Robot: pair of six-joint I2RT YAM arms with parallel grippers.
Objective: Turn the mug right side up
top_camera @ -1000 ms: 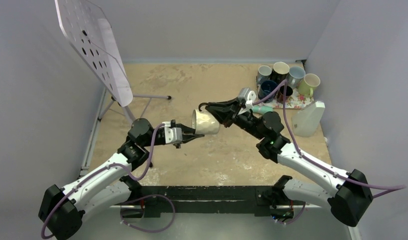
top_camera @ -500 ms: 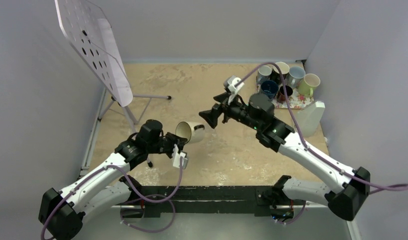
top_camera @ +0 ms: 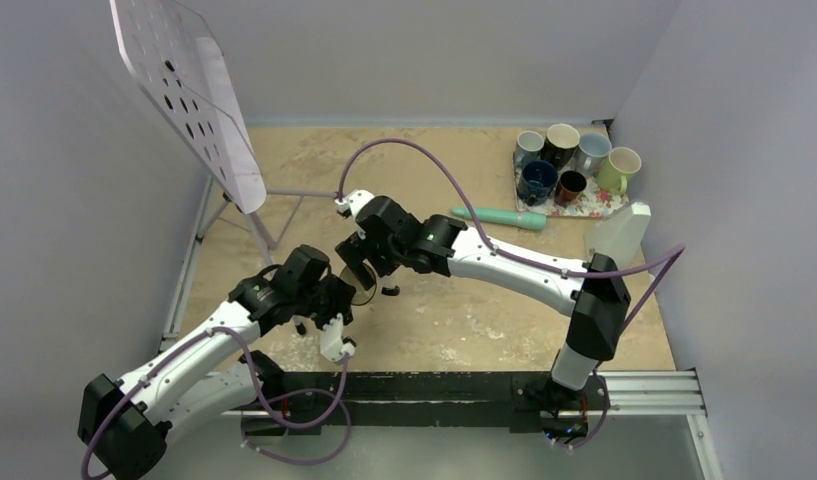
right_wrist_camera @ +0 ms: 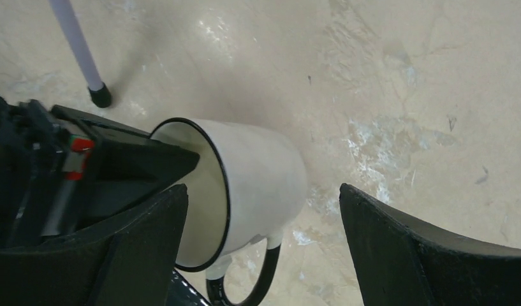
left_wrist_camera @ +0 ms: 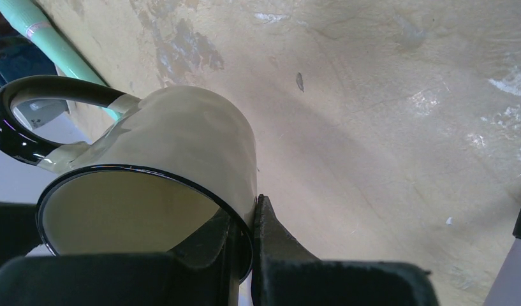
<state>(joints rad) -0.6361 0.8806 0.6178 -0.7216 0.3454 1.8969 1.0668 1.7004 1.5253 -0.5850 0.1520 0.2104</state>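
Note:
The cream mug (right_wrist_camera: pixel 264 172) with a black rim and black handle is tipped on its side, its mouth facing my left gripper. My left gripper (left_wrist_camera: pixel 248 213) is shut on the mug's rim (left_wrist_camera: pixel 181 140), one finger inside and one outside the wall. My right gripper (right_wrist_camera: pixel 263 190) is open, its fingers wide on either side of the mug and not touching it. From the top view the right gripper (top_camera: pixel 369 262) hangs over the mug (top_camera: pixel 361 288) and hides most of it; the left gripper (top_camera: pixel 346 292) reaches in from the left.
Several mugs stand on a floral tray (top_camera: pixel 594 205) at the back right, with a teal cylinder (top_camera: pixel 499 215) and a white jug (top_camera: pixel 617 235) nearby. A perforated white board (top_camera: pixel 189 95) on a stand fills the back left; one stand foot (right_wrist_camera: pixel 99 95) is close to the mug.
My right gripper let go of the mug, opened and swung left and down over it. My left arm kept the rim, turned the mug and drew it nearer.

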